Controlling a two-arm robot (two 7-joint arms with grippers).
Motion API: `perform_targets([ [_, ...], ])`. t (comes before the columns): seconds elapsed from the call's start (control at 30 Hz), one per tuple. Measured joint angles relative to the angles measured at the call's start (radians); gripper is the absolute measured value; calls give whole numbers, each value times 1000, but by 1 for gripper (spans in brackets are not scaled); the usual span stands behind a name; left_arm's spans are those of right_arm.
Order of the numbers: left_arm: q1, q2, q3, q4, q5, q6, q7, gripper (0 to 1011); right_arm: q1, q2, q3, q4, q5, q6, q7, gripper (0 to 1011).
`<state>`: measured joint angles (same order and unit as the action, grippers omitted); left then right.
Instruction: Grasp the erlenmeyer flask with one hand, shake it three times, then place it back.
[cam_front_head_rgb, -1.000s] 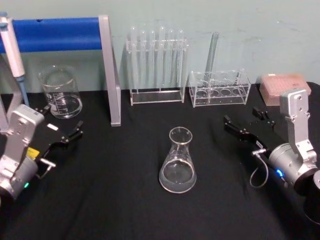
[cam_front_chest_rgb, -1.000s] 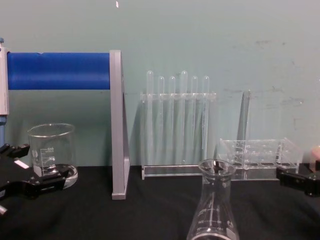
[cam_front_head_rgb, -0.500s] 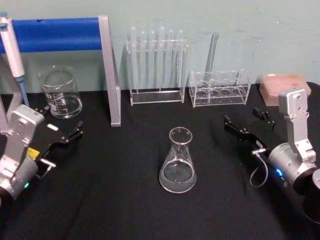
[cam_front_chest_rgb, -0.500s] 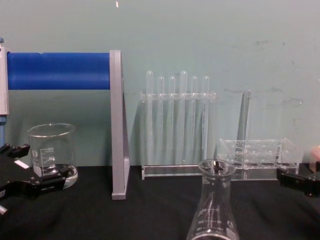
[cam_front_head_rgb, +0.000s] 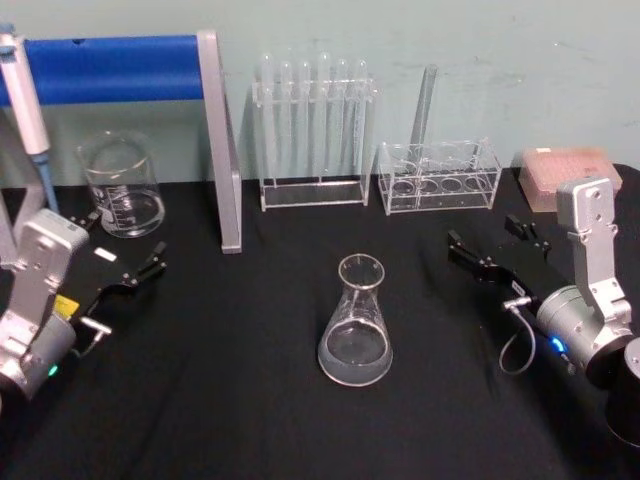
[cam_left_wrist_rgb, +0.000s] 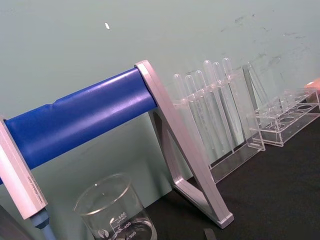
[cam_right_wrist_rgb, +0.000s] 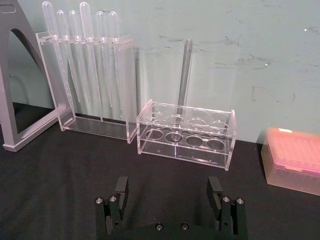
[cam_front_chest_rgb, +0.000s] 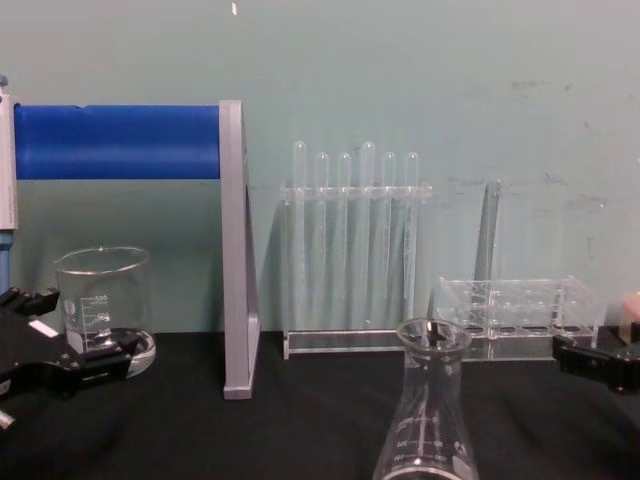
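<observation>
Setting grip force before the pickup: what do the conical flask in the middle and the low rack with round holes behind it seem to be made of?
The clear conical flask looks like smooth glass: transparent, glossy highlights, white printed graduations in the chest view. The low clear rack with round holes looks more like acrylic: flat transparent panels with bright, sharp edges, though glass cannot be ruled out.

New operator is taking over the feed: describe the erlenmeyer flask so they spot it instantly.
On the black table, look in front of the two clear racks along the back wall. The erlenmeyer flask stands upright and alone, mid-table. It alone is conical, wide base and narrow flared neck, unlike the straight-sided beaker far left.
</observation>
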<state>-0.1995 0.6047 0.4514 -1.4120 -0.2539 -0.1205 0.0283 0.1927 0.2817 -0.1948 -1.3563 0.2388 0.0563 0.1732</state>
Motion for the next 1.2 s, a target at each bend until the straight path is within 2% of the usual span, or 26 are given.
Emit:
perform_targets([
  [1.2,0,0,0,0,0,0,0,1001,0,1,-1,0,1,-1,1,1000],
])
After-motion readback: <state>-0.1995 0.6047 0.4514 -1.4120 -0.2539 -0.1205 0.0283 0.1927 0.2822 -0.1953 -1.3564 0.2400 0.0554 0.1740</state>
